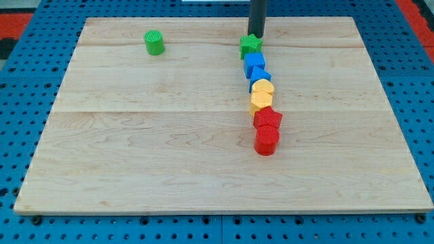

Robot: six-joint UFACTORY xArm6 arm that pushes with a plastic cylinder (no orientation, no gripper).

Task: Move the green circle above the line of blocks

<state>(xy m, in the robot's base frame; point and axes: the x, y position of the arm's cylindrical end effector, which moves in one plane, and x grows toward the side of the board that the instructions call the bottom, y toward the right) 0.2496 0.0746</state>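
The green circle (154,42) stands alone near the view's top left of the wooden board (135,149). A line of blocks runs down the middle right: a green star (250,45) at the top, then a blue block (255,62), a second blue block (260,76), a yellow heart (262,89), a yellow block (259,103), a red star (268,118) and a red cylinder (266,141) at the bottom. My tip (255,35) is just above the green star, touching or almost touching it, and far to the right of the green circle.
The board lies on a blue perforated table (20,135). A red area (413,13) shows at the view's top right corner.
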